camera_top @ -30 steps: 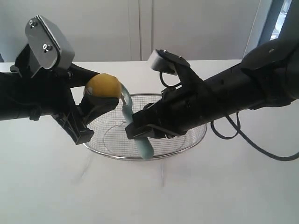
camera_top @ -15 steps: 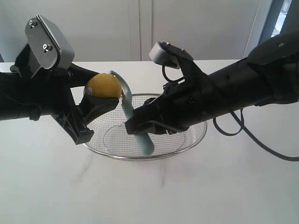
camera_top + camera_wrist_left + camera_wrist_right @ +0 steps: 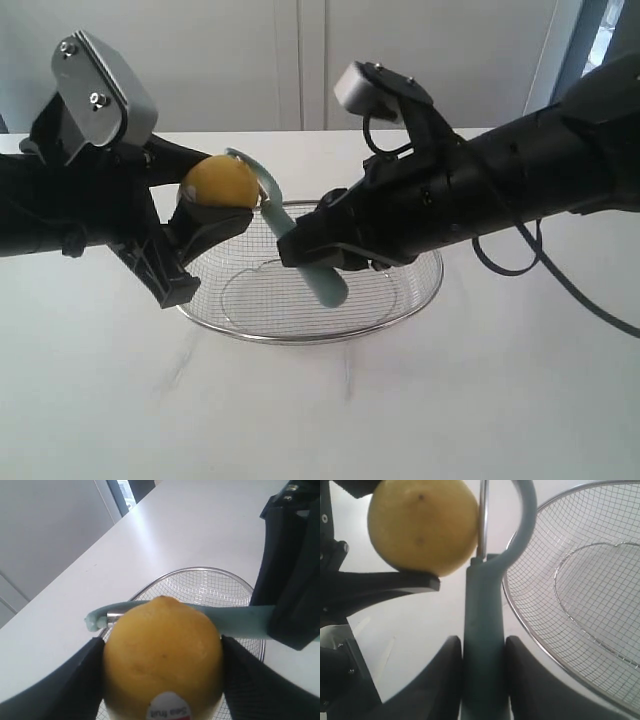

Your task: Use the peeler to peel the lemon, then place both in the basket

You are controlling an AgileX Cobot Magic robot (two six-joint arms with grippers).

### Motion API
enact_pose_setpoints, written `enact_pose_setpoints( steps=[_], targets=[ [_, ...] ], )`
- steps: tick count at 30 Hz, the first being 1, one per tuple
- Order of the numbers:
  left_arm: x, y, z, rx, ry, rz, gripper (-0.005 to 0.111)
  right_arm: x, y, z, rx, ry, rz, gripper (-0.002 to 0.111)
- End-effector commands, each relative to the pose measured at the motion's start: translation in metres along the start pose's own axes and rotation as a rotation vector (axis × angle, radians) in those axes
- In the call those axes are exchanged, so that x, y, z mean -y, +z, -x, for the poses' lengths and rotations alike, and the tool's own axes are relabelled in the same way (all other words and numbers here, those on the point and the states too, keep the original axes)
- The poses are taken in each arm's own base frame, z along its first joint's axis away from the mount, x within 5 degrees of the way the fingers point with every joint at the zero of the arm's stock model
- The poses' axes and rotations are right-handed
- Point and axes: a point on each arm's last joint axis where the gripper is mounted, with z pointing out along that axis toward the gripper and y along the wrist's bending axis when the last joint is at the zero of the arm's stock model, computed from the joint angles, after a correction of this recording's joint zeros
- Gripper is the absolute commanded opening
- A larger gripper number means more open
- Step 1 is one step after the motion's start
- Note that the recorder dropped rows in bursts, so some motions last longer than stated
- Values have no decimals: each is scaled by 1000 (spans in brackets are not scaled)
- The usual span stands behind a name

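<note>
My left gripper [image 3: 215, 205] is shut on the yellow lemon [image 3: 218, 182], held in the air just left of the wire basket [image 3: 405, 300]. The lemon [image 3: 162, 657] fills the left wrist view, its red-and-white sticker [image 3: 170, 710] facing the camera, a black finger [image 3: 75, 685] on each side. My right gripper [image 3: 310, 250] is shut on the teal handle of the peeler [image 3: 322, 280]. The peeler's curved head [image 3: 517, 515] and metal blade [image 3: 481, 520] rest against the lemon [image 3: 422, 525] on the side facing the basket [image 3: 580, 605]. The handle [image 3: 484, 645] sits tight between the right fingers.
The basket stands on a white table [image 3: 320, 420], with nothing seen inside it. Both black arms meet above its left rim. A white wall [image 3: 300, 60] rises behind the table's far edge.
The right gripper has lifted and tilted the peeler, sweeping its blade head up along the lemon's side toward the top. The left gripper and lemon have stayed put.
</note>
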Motion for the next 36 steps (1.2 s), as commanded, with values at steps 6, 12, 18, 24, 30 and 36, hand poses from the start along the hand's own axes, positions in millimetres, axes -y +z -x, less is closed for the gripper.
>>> enact_pose_setpoints(
  steps=[6,12,18,24,30,36],
  targets=[
    [2,-1,3,21,24,-15,0,0,-5,6,48,3,-29,0],
    [2,-1,3,21,24,-15,0,1,-5,6,53,3,-35,0],
    [2,-1,3,21,22,-15,0,0,-8,8,73,-4,-53,0],
    [2,-1,3,21,22,-15,0,-6,-19,13,121,-35,-77,0],
    [2,-1,3,19,22,-13,0,-13,-31,14,149,-60,-89,0],
    [2,-1,3,20,24,-13,0,-28,-51,17,204,-110,-95,0]
  ],
)
